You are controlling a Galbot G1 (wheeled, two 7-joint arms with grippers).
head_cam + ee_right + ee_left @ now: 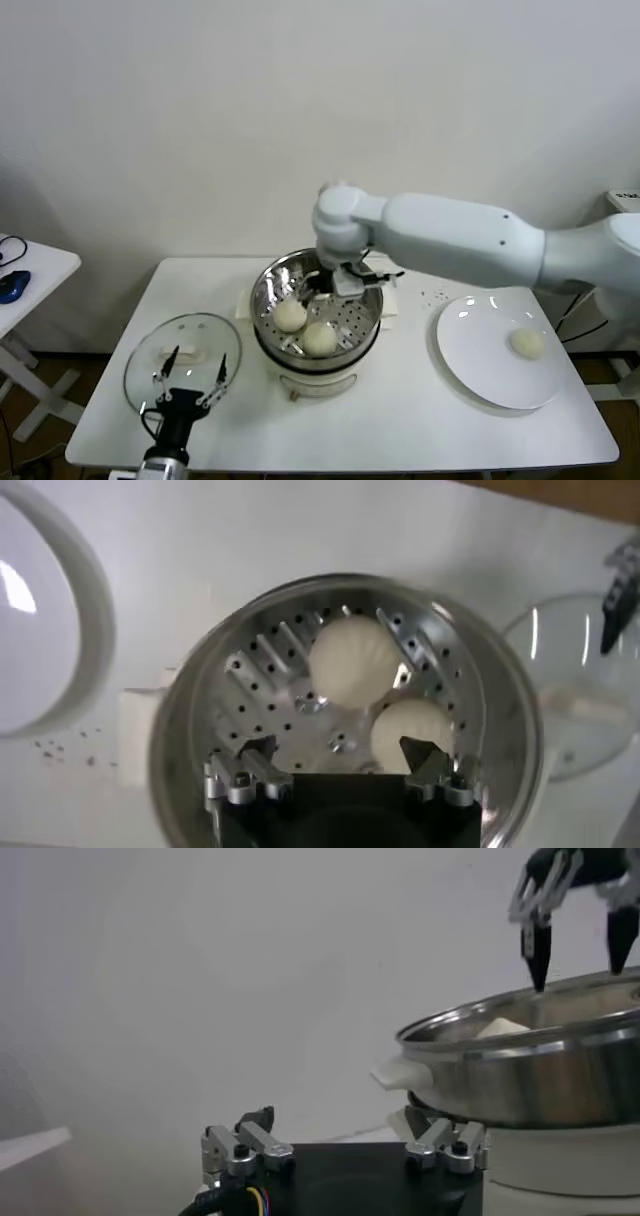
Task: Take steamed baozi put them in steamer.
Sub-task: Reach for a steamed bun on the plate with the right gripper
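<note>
A: Two baozi [290,315] sit on the steamer [268,290] insert, touching; the right pincer [322,285] hangs over its far rim, jaws spread, empty. A third rests on the white plate [470,330], right.

B: Left pincer [190,375] is open, low over the glass lid [150,350] near the table [420,420] front edge. Right wrist view shows bare insert beside both buns.

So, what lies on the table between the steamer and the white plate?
In the head view, a scatter of small dark specks lies between the steamer and the white plate.

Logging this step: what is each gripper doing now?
Left gripper: open, holding nothing, over the round glass lid.
Right gripper: open, empty, above the shiny steel steamer.
</note>
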